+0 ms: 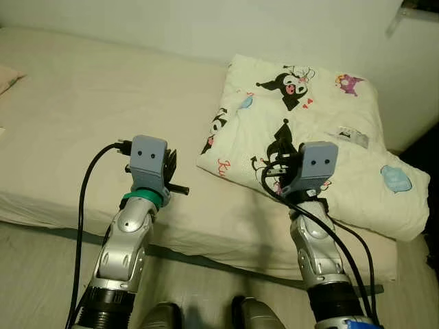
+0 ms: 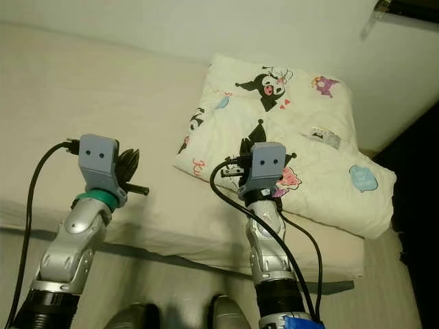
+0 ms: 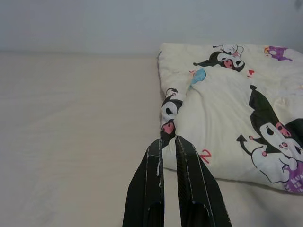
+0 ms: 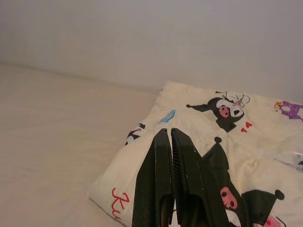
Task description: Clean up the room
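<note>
L gripper (image 3: 169, 140) fingers (image 3: 152, 163) clenched, empty, over beige bed (image 1: 82, 116) nr quilt edge. R gripper (image 4: 169, 133) fingers clenched, empty, above folded cream cartoon-print quilt (image 1: 322, 123), which lies on bed's right end by white wall (image 1: 206, 27).

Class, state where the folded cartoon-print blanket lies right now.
The blanket lies folded on the bed, on the robot's right side near the wall, with the right gripper above its near edge.

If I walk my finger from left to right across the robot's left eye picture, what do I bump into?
Bare cream mattress → left gripper → folded cartoon-print blanket, with the right gripper over its near part.
</note>
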Controlling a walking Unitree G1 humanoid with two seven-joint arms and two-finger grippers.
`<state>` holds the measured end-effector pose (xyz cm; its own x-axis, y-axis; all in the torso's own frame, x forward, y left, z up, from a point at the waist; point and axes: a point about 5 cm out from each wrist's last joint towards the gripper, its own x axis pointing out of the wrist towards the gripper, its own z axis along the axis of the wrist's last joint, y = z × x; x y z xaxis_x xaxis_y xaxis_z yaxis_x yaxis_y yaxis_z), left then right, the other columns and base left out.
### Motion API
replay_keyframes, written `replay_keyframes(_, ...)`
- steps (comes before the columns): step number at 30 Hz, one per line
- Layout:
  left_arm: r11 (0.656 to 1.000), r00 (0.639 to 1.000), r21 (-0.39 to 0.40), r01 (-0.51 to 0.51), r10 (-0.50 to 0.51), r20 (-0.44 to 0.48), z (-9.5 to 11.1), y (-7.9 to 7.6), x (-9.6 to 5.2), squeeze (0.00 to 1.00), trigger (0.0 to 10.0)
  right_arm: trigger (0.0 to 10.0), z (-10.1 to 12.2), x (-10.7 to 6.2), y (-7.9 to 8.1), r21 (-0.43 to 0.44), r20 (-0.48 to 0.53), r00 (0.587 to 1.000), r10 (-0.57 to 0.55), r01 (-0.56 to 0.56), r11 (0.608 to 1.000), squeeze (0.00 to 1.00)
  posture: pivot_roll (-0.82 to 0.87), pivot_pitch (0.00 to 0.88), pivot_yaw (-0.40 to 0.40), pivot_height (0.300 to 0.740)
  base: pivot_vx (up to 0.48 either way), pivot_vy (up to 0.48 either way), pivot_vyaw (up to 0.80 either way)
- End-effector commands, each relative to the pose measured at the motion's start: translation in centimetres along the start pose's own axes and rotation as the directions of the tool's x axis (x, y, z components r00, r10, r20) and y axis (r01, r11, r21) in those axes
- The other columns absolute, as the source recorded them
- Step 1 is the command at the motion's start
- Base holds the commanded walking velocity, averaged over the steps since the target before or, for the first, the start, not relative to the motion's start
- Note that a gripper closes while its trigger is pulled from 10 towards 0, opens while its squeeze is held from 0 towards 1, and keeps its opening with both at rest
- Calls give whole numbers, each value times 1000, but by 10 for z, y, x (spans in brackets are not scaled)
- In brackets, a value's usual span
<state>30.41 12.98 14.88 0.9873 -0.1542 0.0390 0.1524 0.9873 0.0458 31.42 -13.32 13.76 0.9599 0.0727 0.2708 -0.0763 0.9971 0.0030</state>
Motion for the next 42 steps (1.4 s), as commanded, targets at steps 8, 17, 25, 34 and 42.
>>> replay_keyframes(8,1000,1000,14,9,-8,-26,-6,-1,-4,0,10000,10000,-9,-6,0,12,-26,1000,-12,12,1000,0,-11,84,-6,740,-323,0,0)
replay_keyframes(17,1000,1000,15,8,-8,-26,-6,-1,-4,0,10000,10000,-9,-6,0,13,-27,1000,-12,12,1000,0,-7,86,-6,740,-337,0,0)
replay_keyframes(25,1000,1000,15,7,-7,-27,-6,-1,-5,0,10000,10000,-10,-7,0,17,-30,999,-12,13,1000,0,-6,86,-5,740,-336,0,0)
replay_keyframes(34,1000,1000,14,10,-10,-28,-6,-1,-5,0,10000,10000,-12,-7,0,25,-38,999,-20,21,999,0,-7,86,-4,740,-337,0,0)
replay_keyframes(42,1000,999,9,17,-17,-41,-7,-2,-5,0,10000,10000,-14,-7,-2,53,-56,998,-38,41,998,0,-5,89,-7,740,-169,0,-400)
